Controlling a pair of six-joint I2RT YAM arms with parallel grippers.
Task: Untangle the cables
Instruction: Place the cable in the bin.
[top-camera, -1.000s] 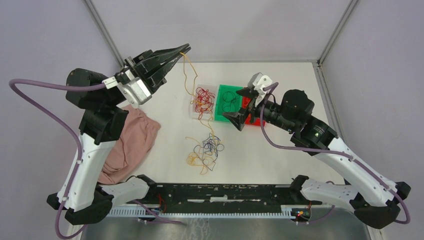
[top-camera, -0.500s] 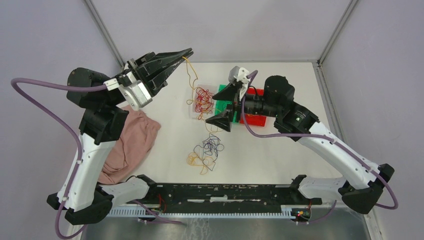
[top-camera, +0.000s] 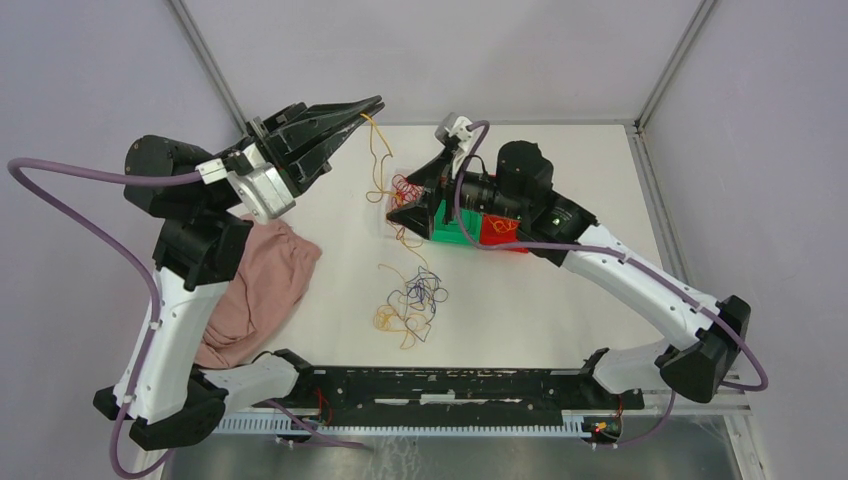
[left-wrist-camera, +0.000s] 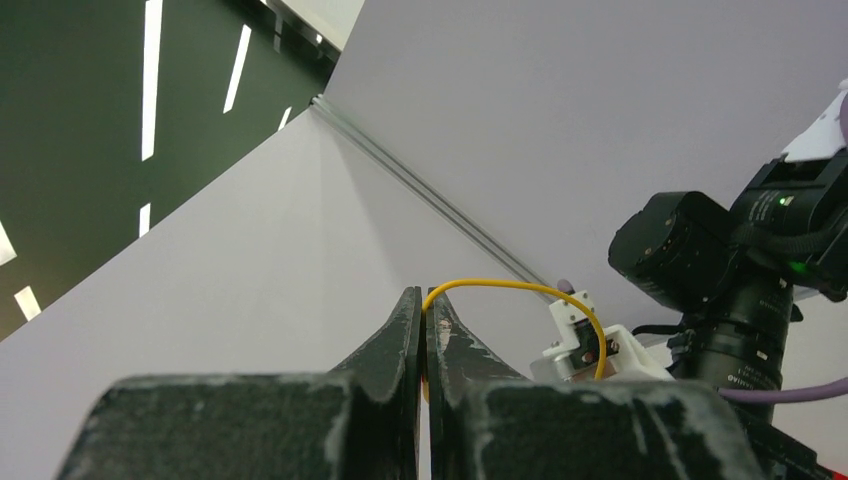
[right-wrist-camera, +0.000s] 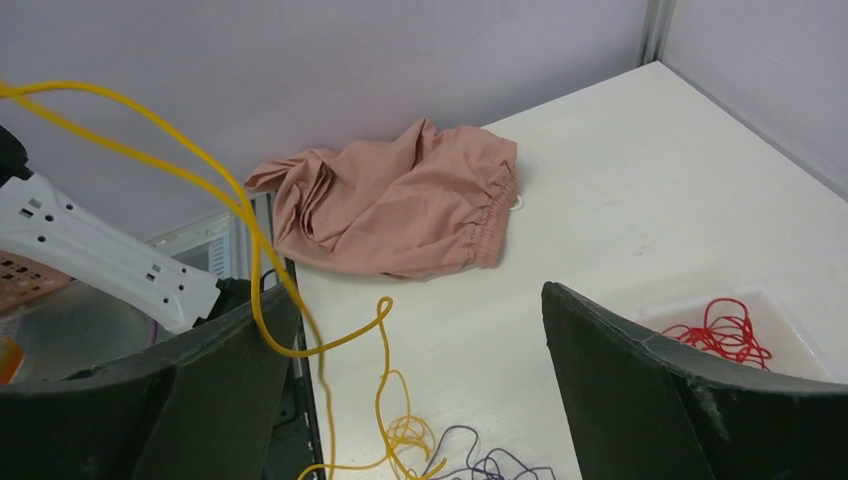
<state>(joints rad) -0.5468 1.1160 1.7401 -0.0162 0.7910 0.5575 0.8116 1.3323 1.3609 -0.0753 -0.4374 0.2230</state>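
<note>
Cables (top-camera: 410, 305) at centre are left knotted; one yellow strand (left-wrist-camera: 520, 288) is pinched by left gripper (top-camera: 375, 102), right gripper (top-camera: 420, 192) held wide, empty.

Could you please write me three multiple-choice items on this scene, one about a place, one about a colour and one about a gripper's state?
1. Where does the pink cloth lie? A. on the table B. inside a tray C. hanging from a gripper
2. What colour is the cable pinched by the left gripper? A. red B. yellow C. blue
3. How do the fingers of the right gripper stand? A. spread open B. shut on a cable C. shut on the cloth
Key: 1 A, it rests flat on the tabletop. 2 B, a yellow strand leaves the shut fingers. 3 A, its wrist view shows a wide gap between them.
</note>
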